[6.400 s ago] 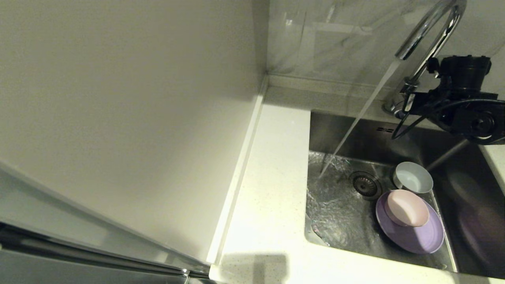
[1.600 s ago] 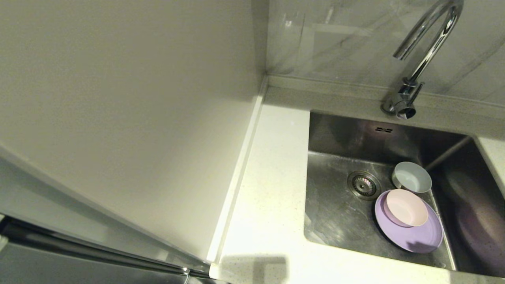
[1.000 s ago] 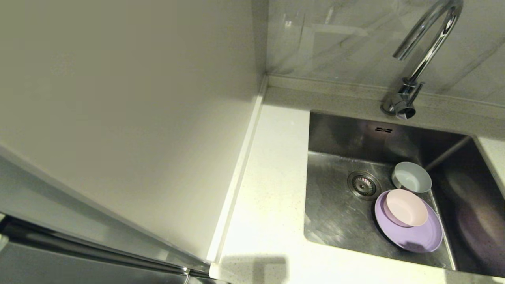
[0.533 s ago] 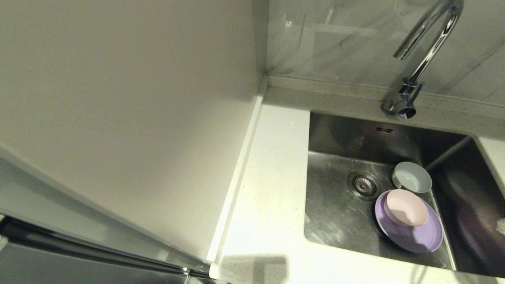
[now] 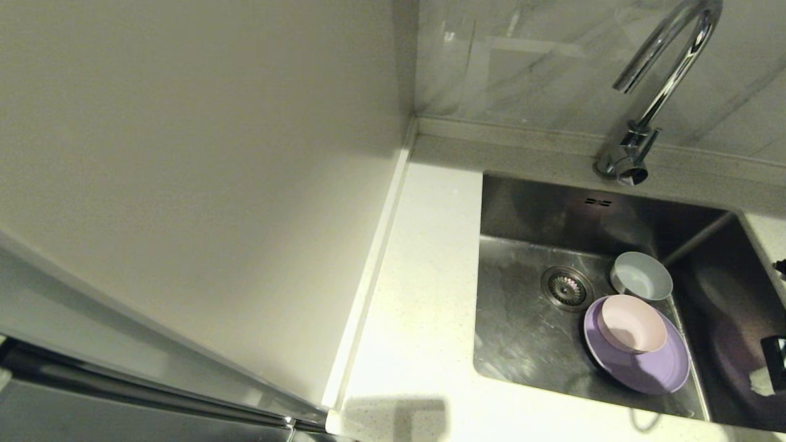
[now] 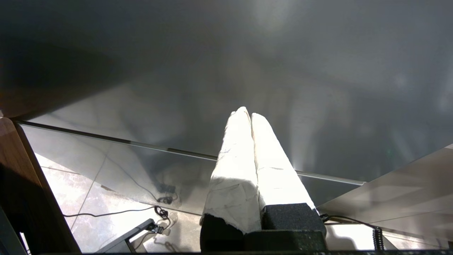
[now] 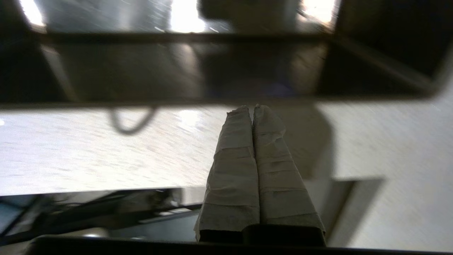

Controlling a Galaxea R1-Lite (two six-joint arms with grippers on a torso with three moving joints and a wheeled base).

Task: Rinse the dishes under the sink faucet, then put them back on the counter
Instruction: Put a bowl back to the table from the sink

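Note:
Three dishes lie at the right of the steel sink (image 5: 522, 331): a lavender plate (image 5: 651, 368), a pink bowl (image 5: 632, 323) resting on it, and a pale blue bowl (image 5: 642, 276) just behind them. The chrome faucet (image 5: 666, 73) arches over the basin, and no water runs from it. My right gripper (image 7: 252, 108) is shut and empty, hovering above the counter's front strip (image 7: 88, 148) before the sink (image 7: 177, 71). Only a dark part of the right arm (image 5: 775, 355) shows at the head view's right edge. My left gripper (image 6: 247, 113) is shut and empty, down by a steel cabinet front.
White speckled counter (image 5: 424, 294) runs along the sink's left side, bounded by a cream wall panel (image 5: 184, 184). A round drain strainer (image 5: 566, 287) sits mid-basin. Marble backsplash stands behind the faucet.
The water stream has stopped and my right arm has left the faucet's base. In the last half second the right arm has come back in at the right edge. The dishes have stayed put.

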